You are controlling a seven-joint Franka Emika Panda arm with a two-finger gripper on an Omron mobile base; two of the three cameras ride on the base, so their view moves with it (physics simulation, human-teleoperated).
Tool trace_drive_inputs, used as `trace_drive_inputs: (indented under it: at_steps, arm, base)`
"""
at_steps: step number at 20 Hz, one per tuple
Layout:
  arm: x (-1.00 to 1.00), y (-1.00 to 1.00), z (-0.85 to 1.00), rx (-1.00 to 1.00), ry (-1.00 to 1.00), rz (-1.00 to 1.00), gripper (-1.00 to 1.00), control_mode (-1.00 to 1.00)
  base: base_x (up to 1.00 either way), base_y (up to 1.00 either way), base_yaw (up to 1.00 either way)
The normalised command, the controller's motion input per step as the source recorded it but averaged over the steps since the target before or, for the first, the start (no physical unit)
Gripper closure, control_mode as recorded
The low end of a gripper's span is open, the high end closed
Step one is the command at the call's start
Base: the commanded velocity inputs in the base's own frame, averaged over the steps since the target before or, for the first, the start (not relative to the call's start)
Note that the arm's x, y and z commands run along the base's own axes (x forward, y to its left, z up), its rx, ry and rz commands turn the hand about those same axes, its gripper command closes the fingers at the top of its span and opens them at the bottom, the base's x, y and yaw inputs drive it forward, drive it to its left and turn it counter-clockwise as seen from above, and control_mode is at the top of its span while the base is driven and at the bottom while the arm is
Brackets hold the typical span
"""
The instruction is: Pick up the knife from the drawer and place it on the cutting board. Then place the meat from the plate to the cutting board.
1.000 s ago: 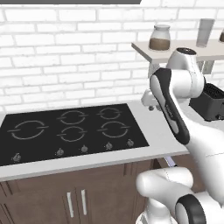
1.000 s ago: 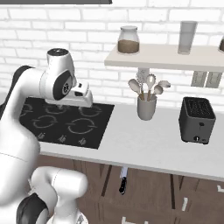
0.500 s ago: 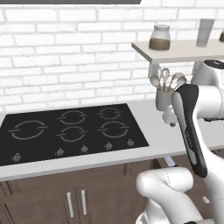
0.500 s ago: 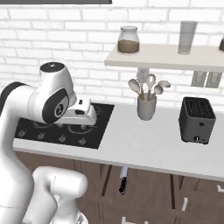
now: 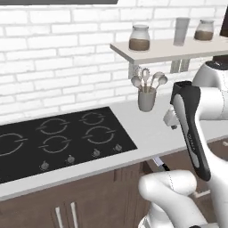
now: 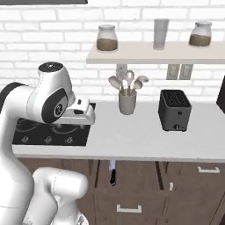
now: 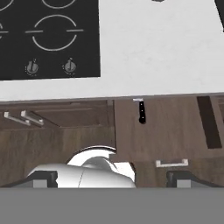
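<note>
The dark brown drawer (image 7: 171, 131) stands pulled open below the counter edge, its silver bar handle (image 7: 172, 163) toward me. The knife (image 7: 141, 112) lies inside near the left wall; its black handle shows and the blade runs back under the counter. The same knife (image 6: 113, 169) pokes out beneath the countertop in the right base view and appears as knife (image 5: 160, 164) in the left base view. My gripper (image 7: 112, 178) hangs open above the drawer with nothing between its widely spaced fingertips. The cutting board, plate and meat are out of view.
A black cooktop (image 5: 58, 138) fills the counter's left part. A cup of utensils (image 6: 127, 103) and a dark toaster (image 6: 175, 110) stand at the back wall under a shelf (image 6: 154, 53) carrying jars. Cabinet doors (image 7: 26, 131) lie left of the drawer.
Both base views have shifted, so the base has turned to the right. The arm has drawn back and down, bringing the hand over the counter's front edge.
</note>
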Motion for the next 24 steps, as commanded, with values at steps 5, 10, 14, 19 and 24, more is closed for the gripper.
trace_drive_inputs:
  at_steps: [5, 10, 14, 19, 24]
  arm:
    - [0.00, 0.00, 0.00, 0.00, 0.00, 0.00, -1.00, 1.00]
    - [0.00, 0.00, 0.00, 0.00, 0.00, 0.00, -1.00, 1.00]
    - [0.00, 0.00, 0.00, 0.00, 0.00, 0.00, -1.00, 1.00]
    - [0.00, 0.00, 0.00, 0.00, 0.00, 0.00, -1.00, 1.00]
    - [0.07, -0.23, -0.17, 0.00, 0.00, -0.07, -1.00, -1.00]
  base:
    - [-0.02, 0.40, -0.55]
    - [0.00, 0.68, -0.36]
    - [0.00, 0.67, -0.29]
    - [0.00, 0.31, -0.18]
    - [0.00, 0.00, 0.00]
